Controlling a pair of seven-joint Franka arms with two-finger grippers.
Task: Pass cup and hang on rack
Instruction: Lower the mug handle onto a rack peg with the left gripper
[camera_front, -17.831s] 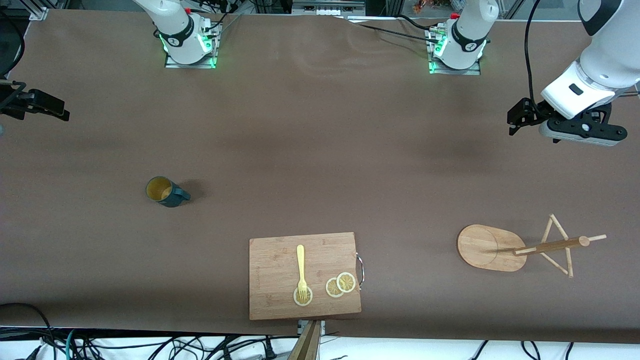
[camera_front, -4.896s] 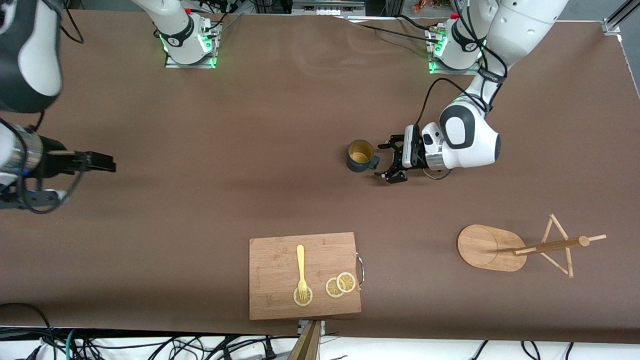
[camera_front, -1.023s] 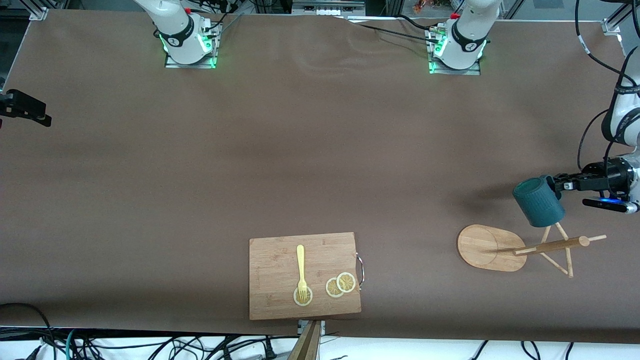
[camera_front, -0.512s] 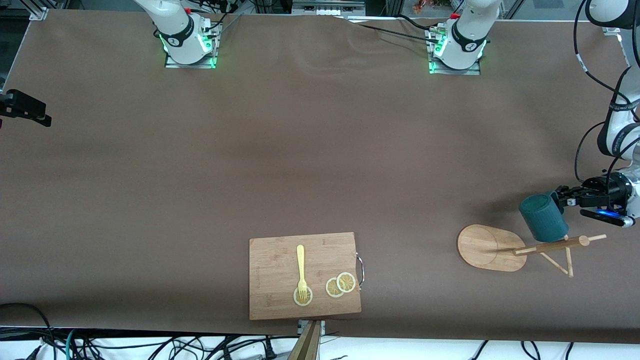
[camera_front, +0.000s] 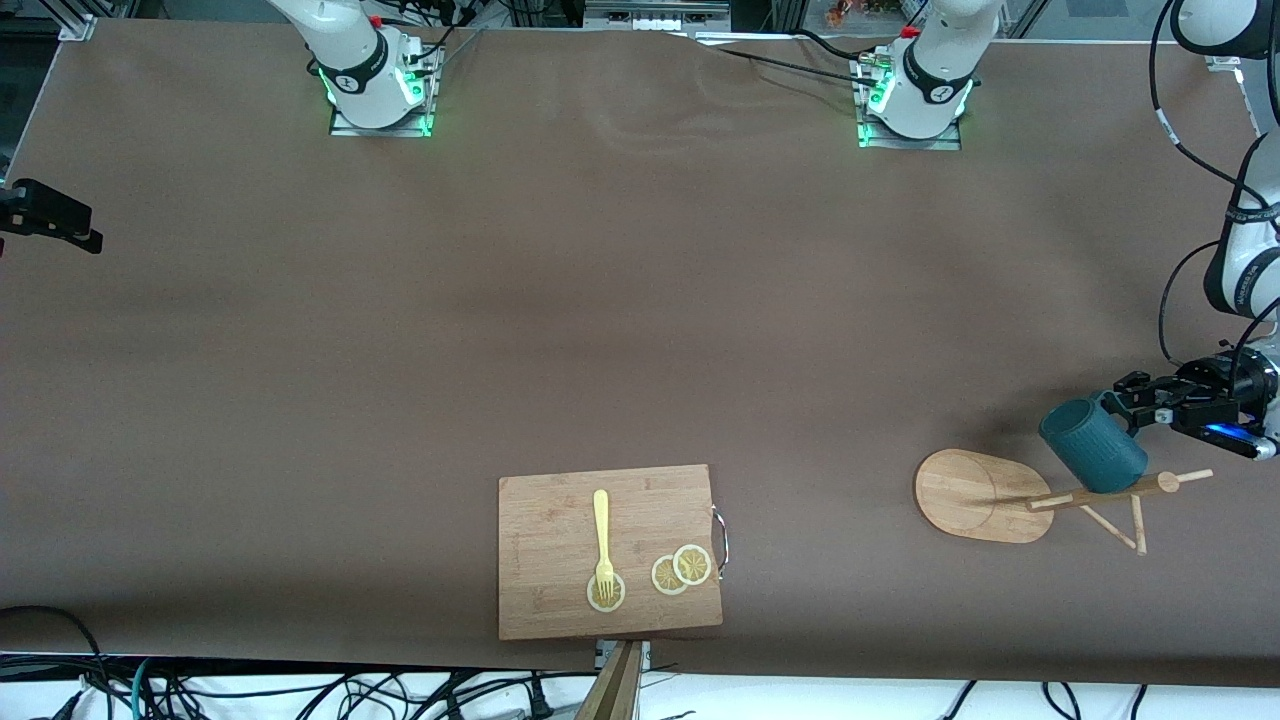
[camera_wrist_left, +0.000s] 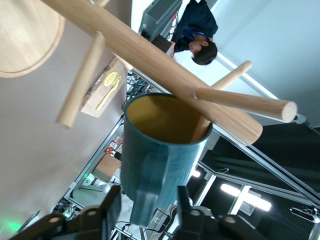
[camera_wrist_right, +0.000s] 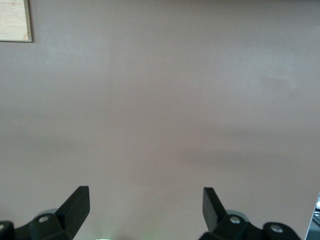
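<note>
Ribbed teal cup hangs tilted up on the rack, above the tabletop near the corner where my left arm's end meets the camera-side edge. In my left wrist view a thin peg runs into its mustard-yellow mouth, and the darker round pole crosses just over the rim. My left gripper sits at the loop handle, jaws parted a little to either side of it, a narrow gap showing on each side and nothing clamped. In the front view that gripper is over the strip of tabletop between the rack and my left arm's end edge.

The rack is light bamboo: a flat oval base, smooth round pegs angled off the pole. Bare brown tabletop lies all around its base, with open room toward the middle.

A rectangular wooden cutting board with a metal handle lies against the camera-side edge at mid-length, well apart from the rack. On it are a pale yellow fork and round lemon slices.

My right gripper waits over the edge at my right arm's end, jaws spread wide and empty, with only plain matte tabletop below it.
</note>
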